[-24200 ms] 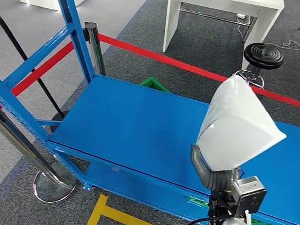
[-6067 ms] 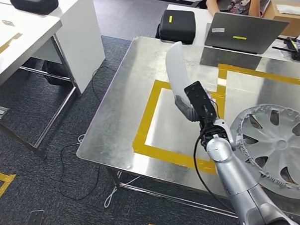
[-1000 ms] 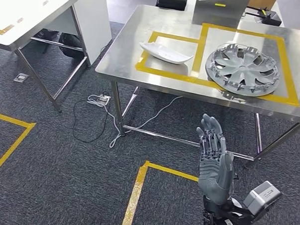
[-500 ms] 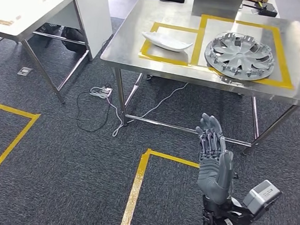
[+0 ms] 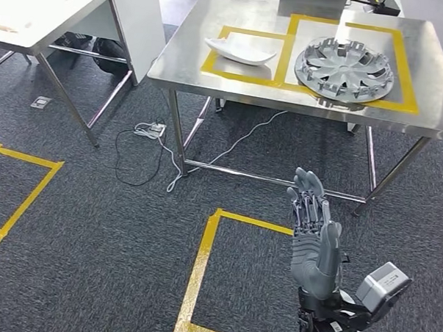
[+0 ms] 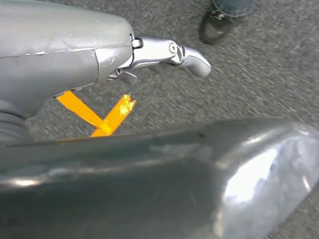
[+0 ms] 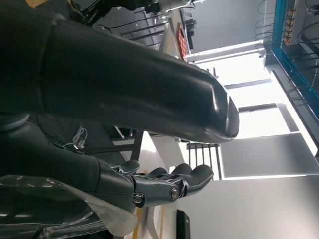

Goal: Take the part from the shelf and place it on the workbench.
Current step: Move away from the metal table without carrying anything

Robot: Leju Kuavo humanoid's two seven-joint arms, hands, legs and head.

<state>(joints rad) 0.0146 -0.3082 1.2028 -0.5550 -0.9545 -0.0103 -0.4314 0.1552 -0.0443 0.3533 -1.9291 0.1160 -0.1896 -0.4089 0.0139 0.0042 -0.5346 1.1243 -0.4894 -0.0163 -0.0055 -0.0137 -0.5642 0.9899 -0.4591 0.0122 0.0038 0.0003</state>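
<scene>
Steel workbench (image 5: 185, 61) holds white part (image 5: 240, 51) — right robot hand (image 5: 313, 247) well apart, empty.

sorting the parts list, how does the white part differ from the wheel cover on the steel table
The white part is plain white, long and narrow with a smooth curved surface; the wheel cover is silver-grey, round and spoked, with clips along its rim. The white part is clearly the smaller of the two. It lies in the left yellow-taped box, the wheel cover in the right one. Both rest on the steel table, untouched by any hand.
</scene>
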